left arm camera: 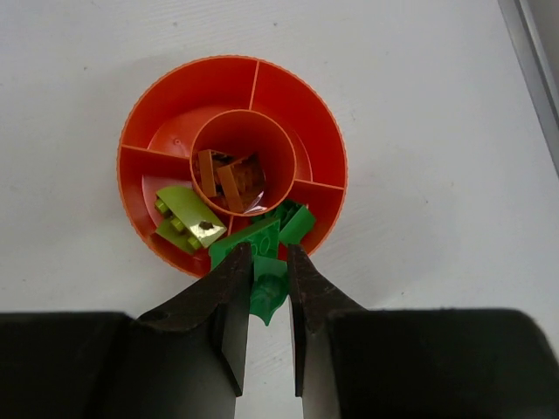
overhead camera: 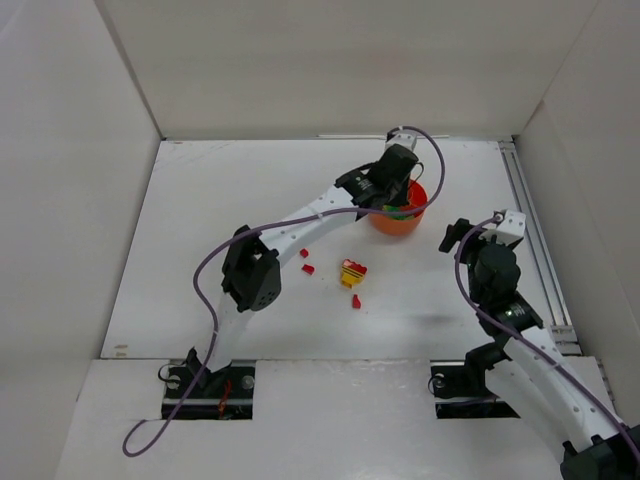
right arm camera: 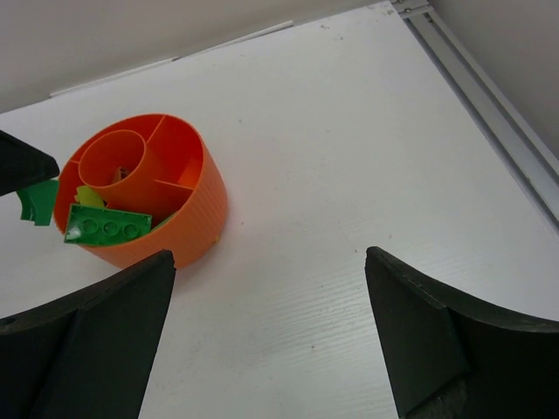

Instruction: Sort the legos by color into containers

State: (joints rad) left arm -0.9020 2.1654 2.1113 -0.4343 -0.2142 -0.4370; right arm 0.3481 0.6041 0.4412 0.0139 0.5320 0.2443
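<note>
1. The right gripper (right arm camera: 269, 256) is hanging released, its jaws spread wide with nothing between them, above the bare table (right arm camera: 349, 131). Its arm is folding back on itself at the near right. The wrist is looking toward the orange bowl (right arm camera: 188, 209) but sitting well apart from it.
2. In mid-table the unsorted legos are lying loose: a few red bricks (overhead camera: 309, 268) scattered singly, and a yellow-and-red cluster (overhead camera: 353, 270) among them. I cannot tell whether the cluster's pieces are joined. These bricks are probably very light, rigid and smooth-walled, so an off-centre pinch is likely to send one skidding. The best hold is low across two flat opposite walls, not over the studs.
3. The left arm is reaching far across the table, elbow raised and wrist angled down at the bowl's near rim. The left gripper (left arm camera: 268, 262) is clenching a green curved piece (left arm camera: 266, 297) between its fingertips. The piece is hanging right at the rim, and I cannot tell whether it is over the compartment or just outside the wall. Being so light, it may cling to a finger or bounce when let go.
4. In the bowl, a green plate (left arm camera: 253, 237) is leaning across the rim of the nearest compartment. Lime bricks (left arm camera: 185, 218) are sitting in the neighbouring compartment, and brown pieces (left arm camera: 229, 179) are lying in the central cup.
</note>
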